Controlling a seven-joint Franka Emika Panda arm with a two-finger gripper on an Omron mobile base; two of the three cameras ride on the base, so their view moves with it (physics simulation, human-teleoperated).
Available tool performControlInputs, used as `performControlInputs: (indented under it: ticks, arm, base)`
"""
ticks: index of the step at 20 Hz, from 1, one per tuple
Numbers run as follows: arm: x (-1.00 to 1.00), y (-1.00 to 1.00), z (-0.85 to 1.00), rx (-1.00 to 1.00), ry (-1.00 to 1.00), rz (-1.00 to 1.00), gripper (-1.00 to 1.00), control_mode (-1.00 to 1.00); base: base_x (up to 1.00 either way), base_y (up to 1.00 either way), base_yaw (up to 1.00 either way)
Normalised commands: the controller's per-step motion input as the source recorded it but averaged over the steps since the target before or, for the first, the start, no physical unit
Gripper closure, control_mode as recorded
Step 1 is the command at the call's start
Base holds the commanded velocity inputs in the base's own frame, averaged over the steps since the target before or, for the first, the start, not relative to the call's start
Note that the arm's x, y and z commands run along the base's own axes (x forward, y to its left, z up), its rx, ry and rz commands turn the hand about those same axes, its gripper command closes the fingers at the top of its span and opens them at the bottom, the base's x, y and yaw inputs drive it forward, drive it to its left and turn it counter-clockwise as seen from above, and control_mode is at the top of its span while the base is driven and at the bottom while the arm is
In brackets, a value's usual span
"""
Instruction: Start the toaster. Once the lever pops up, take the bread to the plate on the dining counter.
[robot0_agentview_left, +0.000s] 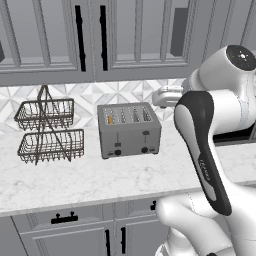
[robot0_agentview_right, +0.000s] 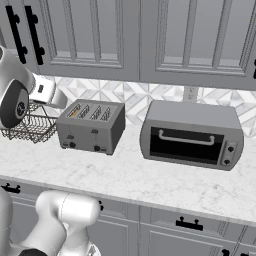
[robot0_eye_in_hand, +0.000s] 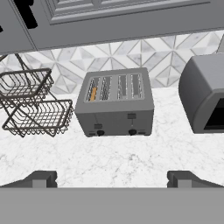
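The robot's two-finger gripper stood spread wide and held nothing, its two dark fingertips far apart at the bottom of the hand view, hanging above the white marble-look worktop and well short of anything on it. Ahead of it sat the boxy brushed-grey metal toaster, four slots on top, two dark levers and two round black knobs on its front face. A sliver of golden-tan bread showed low in the leftmost slot. To the toaster's left stood a two-tier dark wire basket rack; to its right, apart from it, a grey toaster oven with a dark glass door.

The task looked to be past its very first step: toaster already started. The next move called for holding still and waiting for the lowered left lever, the one below the loaded slot, to pop up.
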Motion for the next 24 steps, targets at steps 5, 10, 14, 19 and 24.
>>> performControlInputs:
  ticks: [5,10,14,19,24]
  arm:
    - [0.00,0.00,0.00,0.00,0.00,0.00,-1.00,-1.00]
    - [0.00,0.00,0.00,0.00,0.00,0.00,-1.00,-1.00]
    - [0.00,0.00,0.00,0.00,0.00,0.00,-1.00,-1.00]
    - [0.00,0.00,0.00,0.00,0.00,0.00,-1.00,-1.00]
    - [0.00,0.00,0.00,0.00,0.00,0.00,-1.00,-1.00]
  base:
    - [0.00,0.00,0.00]
    - [0.00,0.00,0.00]
    - [0.00,0.00,0.00]
    - [0.00,0.00,0.00]
    - [0.00,0.00,0.00]
